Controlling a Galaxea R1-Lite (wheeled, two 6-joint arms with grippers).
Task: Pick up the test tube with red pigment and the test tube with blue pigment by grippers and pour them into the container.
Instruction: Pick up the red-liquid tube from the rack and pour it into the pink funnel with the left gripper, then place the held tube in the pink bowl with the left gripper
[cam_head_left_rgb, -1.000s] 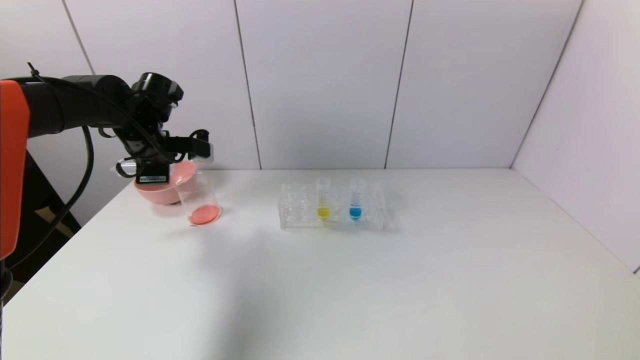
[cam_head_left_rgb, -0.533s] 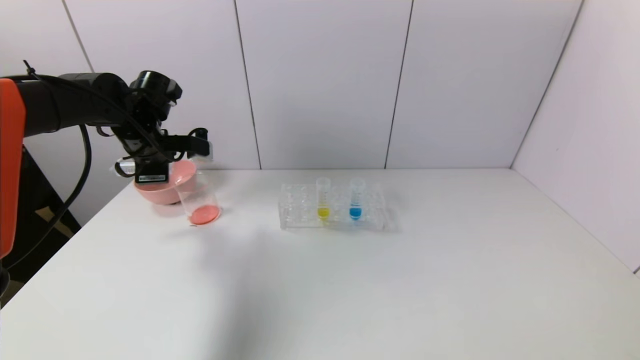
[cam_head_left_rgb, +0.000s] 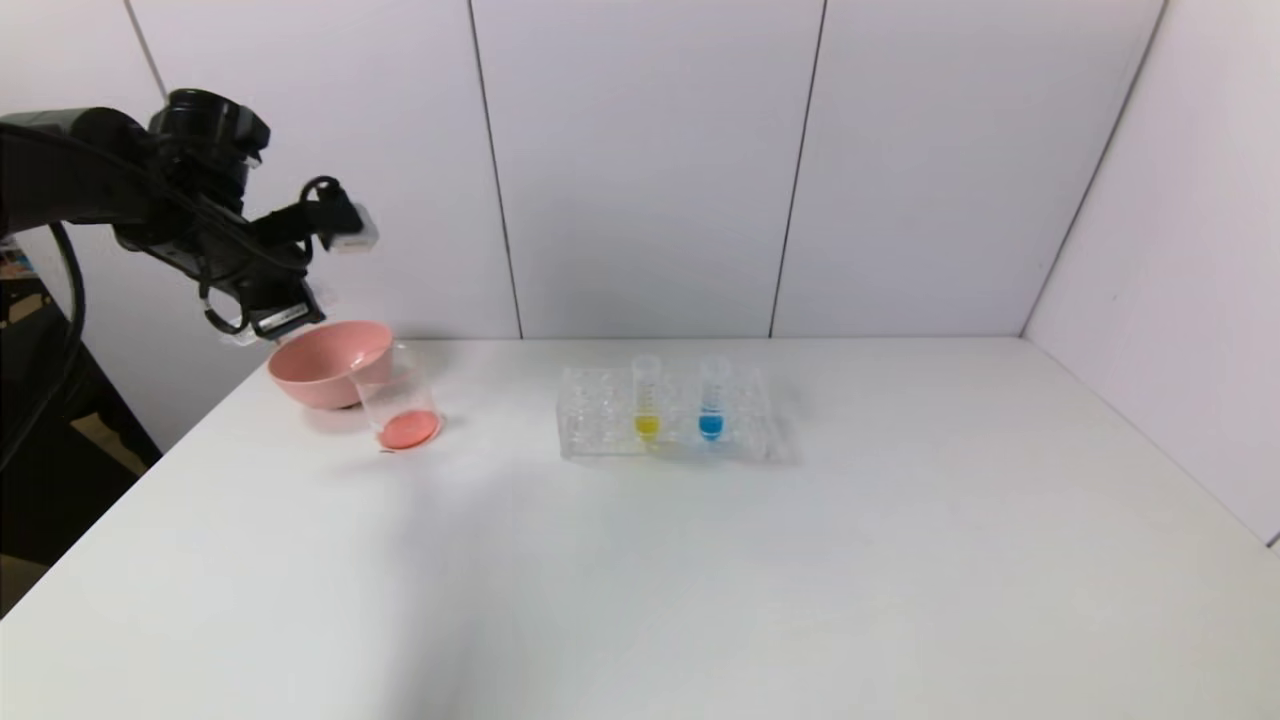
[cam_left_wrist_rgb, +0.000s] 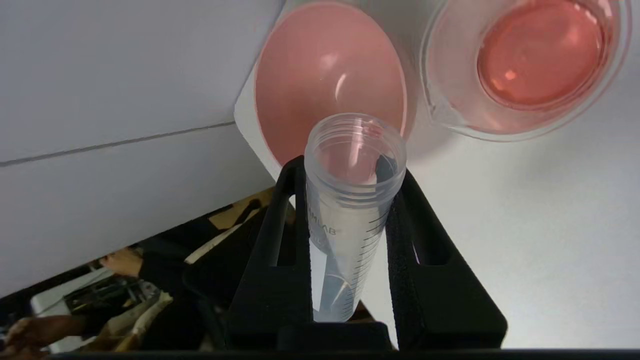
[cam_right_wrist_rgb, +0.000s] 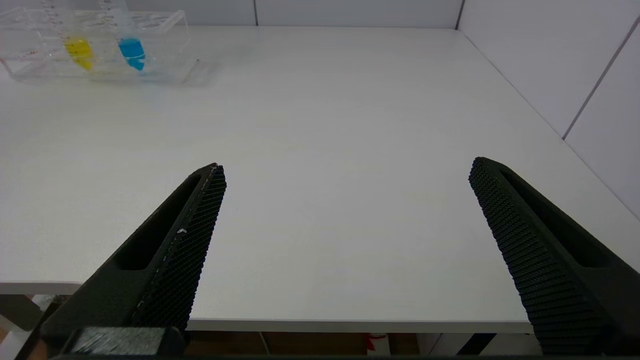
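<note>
- Our left gripper clamps the emptied test tube with red pigment above the worktop's far left corner, clear of the container holding red liquid.
- Our right gripper waits spread wide near the front edge; the test tube with blue pigment stands racked mid-worktop.

Container before bowl, left of rack

The only legible lettering is "MLAB", its start hidden, printed beside black graduation lines on the clear tube, centre of the left wrist view
</note>
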